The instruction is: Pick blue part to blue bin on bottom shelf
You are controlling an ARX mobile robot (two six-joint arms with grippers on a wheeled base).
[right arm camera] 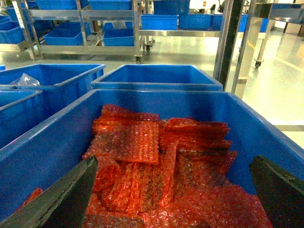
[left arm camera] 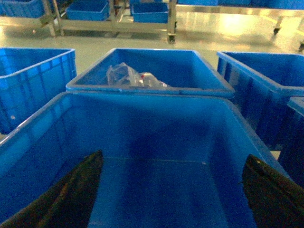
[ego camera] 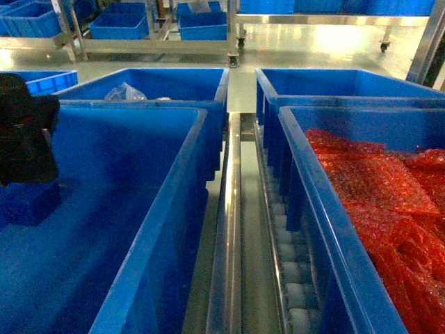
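My left gripper (ego camera: 28,174) hangs inside the large blue bin (ego camera: 174,209) at the left of the head view. Just under it on the bin floor lies a blue block (ego camera: 29,203), apparently the blue part. In the left wrist view the gripper (left arm camera: 173,159) stands open, and only bare bin floor (left arm camera: 161,194) shows between its fingers. My right gripper (right arm camera: 173,161) is open above red bubble wrap (right arm camera: 142,161) in another blue bin (right arm camera: 247,123); it is out of the head view. The bins rest on a steel shelf rail (ego camera: 233,229) with white rollers (ego camera: 295,292).
Behind the left bin stands a blue bin (ego camera: 208,87) holding a clear plastic bag (ego camera: 124,92). Another blue bin (ego camera: 348,87) stands at the back right, and one (ego camera: 49,80) at the far left. Steel racks (ego camera: 160,45) with more blue bins stand across the pale floor.
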